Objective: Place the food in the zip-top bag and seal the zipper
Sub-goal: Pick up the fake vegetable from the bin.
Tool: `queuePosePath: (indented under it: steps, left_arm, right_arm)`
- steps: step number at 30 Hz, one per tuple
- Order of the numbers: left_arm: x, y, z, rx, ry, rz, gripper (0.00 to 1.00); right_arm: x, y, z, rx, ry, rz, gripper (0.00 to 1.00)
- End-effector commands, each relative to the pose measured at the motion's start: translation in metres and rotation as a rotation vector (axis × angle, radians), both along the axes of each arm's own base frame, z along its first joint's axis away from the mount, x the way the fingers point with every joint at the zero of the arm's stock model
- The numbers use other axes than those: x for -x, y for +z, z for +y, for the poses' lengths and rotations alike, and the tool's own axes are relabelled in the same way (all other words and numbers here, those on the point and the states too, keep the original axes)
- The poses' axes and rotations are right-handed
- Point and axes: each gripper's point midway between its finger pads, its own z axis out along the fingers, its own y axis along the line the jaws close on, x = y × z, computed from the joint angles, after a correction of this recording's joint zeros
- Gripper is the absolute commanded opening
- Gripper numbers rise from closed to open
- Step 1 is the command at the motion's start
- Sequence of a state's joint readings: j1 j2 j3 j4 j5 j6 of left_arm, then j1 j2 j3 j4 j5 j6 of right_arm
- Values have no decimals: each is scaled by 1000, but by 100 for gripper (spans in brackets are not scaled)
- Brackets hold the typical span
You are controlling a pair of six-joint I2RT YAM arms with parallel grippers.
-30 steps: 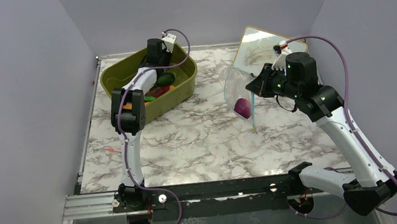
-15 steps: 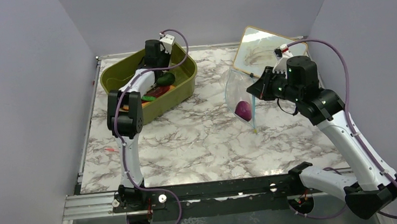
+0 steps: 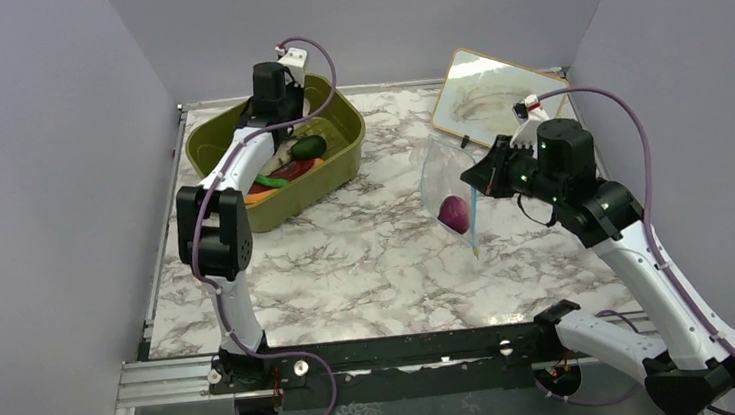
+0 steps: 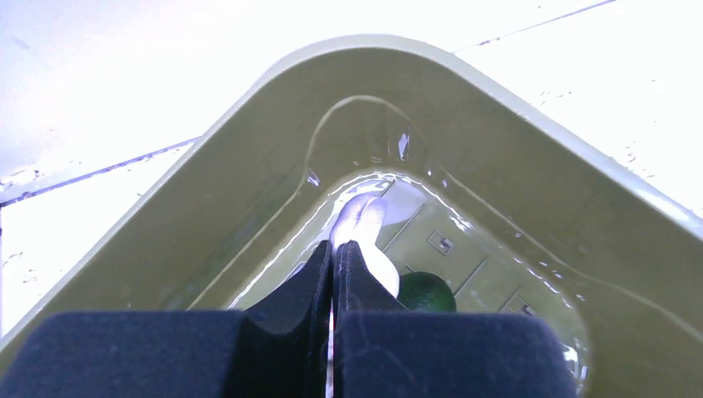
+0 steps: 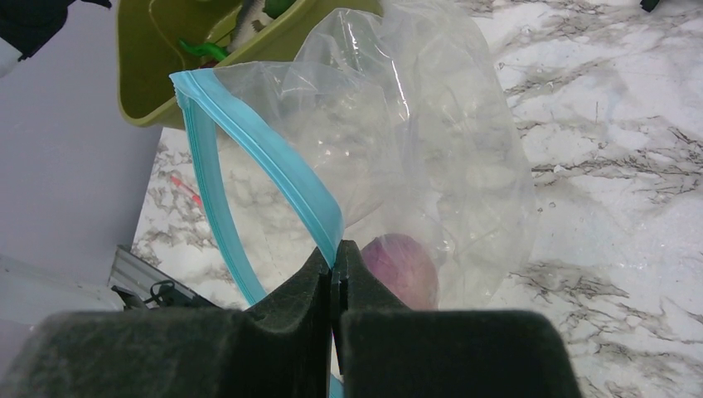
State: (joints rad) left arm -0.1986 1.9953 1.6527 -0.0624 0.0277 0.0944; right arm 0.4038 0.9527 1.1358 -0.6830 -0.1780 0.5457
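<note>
left pincer [image 4: 333,249] pinching the white piece [image 4: 365,224] in the far-left tub [image 4: 207,166], right pincer [image 5: 334,257] clamped on the bag [image 5: 431,124] zipper [image 5: 265,153], onion [image 5: 402,265] inside

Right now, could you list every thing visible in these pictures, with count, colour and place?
tub: one, olive green, far left.
green vegetables: at least two, in tub.
hot-dog piece: one, orange and dark red, in tub.
white piece: one, white, over tub, in left gripper.
zip-top bag: one, clear, held up right of centre.
zipper: one, light blue, bag's mouth, open.
onion: one, purple, inside bag.
framed board: one, pale, tan rim, far right.
left gripper: one, black, shut on white piece.
right gripper: one, black, shut on zipper.
</note>
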Motion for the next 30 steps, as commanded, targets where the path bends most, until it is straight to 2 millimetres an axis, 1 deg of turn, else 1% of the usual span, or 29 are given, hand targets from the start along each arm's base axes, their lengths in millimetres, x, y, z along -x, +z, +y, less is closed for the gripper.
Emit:
queuePosePath:
  steps: [1, 4, 7, 10, 12, 13, 18, 21, 24, 25, 27, 29, 30]
  left_arm:
    - [21, 49, 2, 82, 52, -17, 0]
    - [32, 78, -6, 155, 24, -42, 0]
    - [47, 104, -14, 228, 0, -57, 0]
    - [66, 124, -23, 293, -43, -60, 0]
    - [83, 144, -25, 333, -67, -76, 0]
    - [91, 150, -27, 355, -80, -80, 0]
    - [140, 181, -53, 518, -231, -71, 0]
    - [171, 194, -68, 626, -327, -52, 0]
    - [200, 208, -76, 701, -398, -56, 0]
    - [206, 200, -76, 716, -399, -34, 0]
    - [220, 202, -76, 760, -403, -26, 0]
    - [232, 200, -80, 812, -428, -4, 0]
    - [239, 202, -83, 848, -446, 9, 0]
  right_arm:
    - [4, 16, 2, -45, 25, -72, 1]
    - [8, 14, 5, -60, 45, -93, 1]
    - [11, 8, 5, -77, 42, -89, 1]
    - [14, 4, 8, -96, 58, -70, 1]
    - [17, 4, 13, -118, 83, -66, 1]
    - [18, 4, 15, -125, 89, -62, 1]
    - [16, 1, 19, -147, 95, -43, 1]
    - [13, -2, 23, -177, 91, -31, 1]
    - [13, -5, 27, -199, 102, -15, 1]
    - [11, -8, 28, -202, 102, -6, 1]
    - [8, -13, 31, -208, 99, 13, 1]
    - [4, -16, 33, -217, 92, 29, 1]
    - [2, -17, 34, -222, 89, 35, 1]
